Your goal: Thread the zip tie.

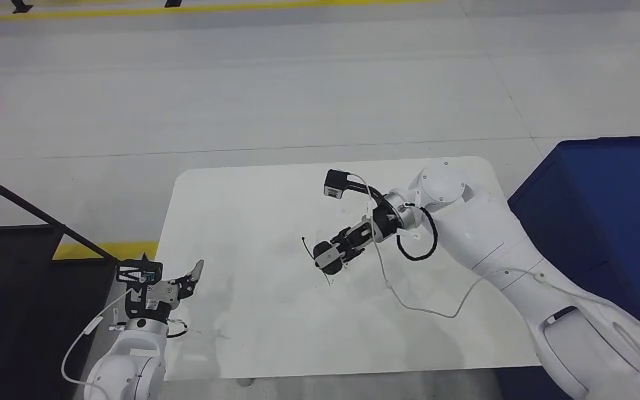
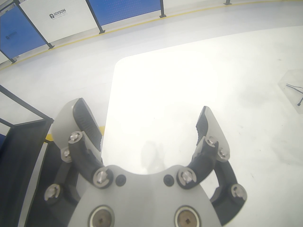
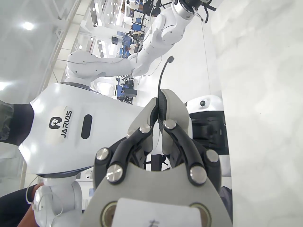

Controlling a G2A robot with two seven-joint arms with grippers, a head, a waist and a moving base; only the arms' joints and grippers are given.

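Table (image 1: 260, 200) is my reference. My left gripper (image 2: 142, 112) hangs above its near-left corner, jaws spread wide, empty. My right gripper (image 3: 161, 96) sits over the table's middle, clamped tight on the black zip tie (image 3: 160, 81). The strap pokes out past my fingertips, with the locking head (image 3: 171, 59) at the free end. I can see the tail end.

My read: threading needs both hands. Bring left in to pinch the tail, hold right rigid, square the tail to the head slot and feed slowly. The strap looks springy and could flick out.
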